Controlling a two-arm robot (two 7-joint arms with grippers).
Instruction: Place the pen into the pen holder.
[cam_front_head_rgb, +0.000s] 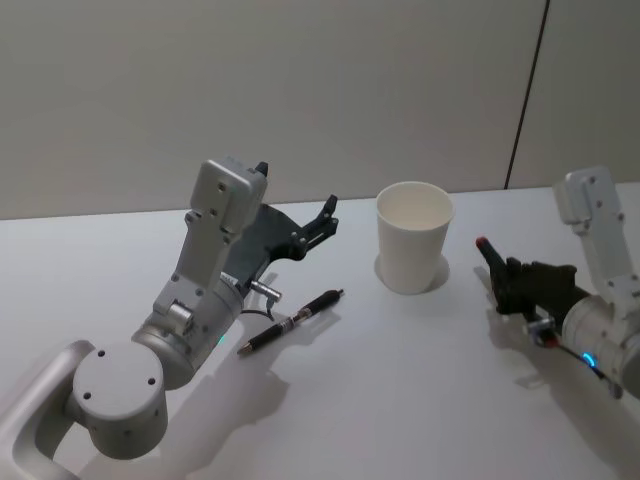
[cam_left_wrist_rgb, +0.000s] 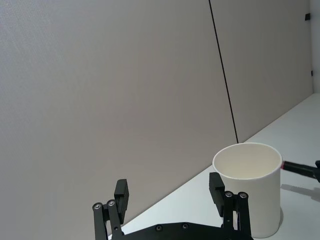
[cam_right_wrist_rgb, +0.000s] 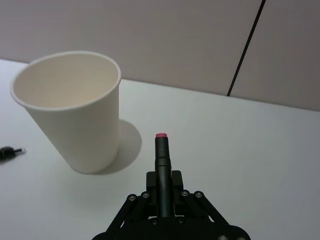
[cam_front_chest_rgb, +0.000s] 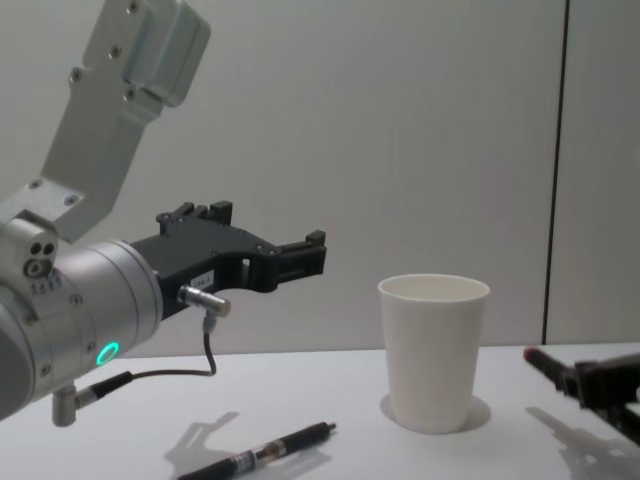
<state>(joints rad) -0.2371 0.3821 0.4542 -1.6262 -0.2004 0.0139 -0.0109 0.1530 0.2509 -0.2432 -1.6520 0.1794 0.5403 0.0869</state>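
Left gripper (cam_front_head_rgb: 325, 220) is hovering above the counter (cam_front_head_rgb: 400, 400), its jaws standing wide apart and holding nothing. Beneath it, a black pen (cam_front_head_rgb: 292, 322) is lying flat on the counter, apart from the jaws. To the right of that pen, the pen holder (cam_front_head_rgb: 412, 245) is standing upright on the counter. Farther right, the right gripper (cam_front_head_rgb: 512, 280) is sitting low over the counter, jaws clamping a red-tipped pen (cam_right_wrist_rgb: 161, 155), which is pointing towards the pen holder without touching it.

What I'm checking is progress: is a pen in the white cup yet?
No: the pen holder stands empty; one pen lies on the table, a second pen sits in the right pincer.
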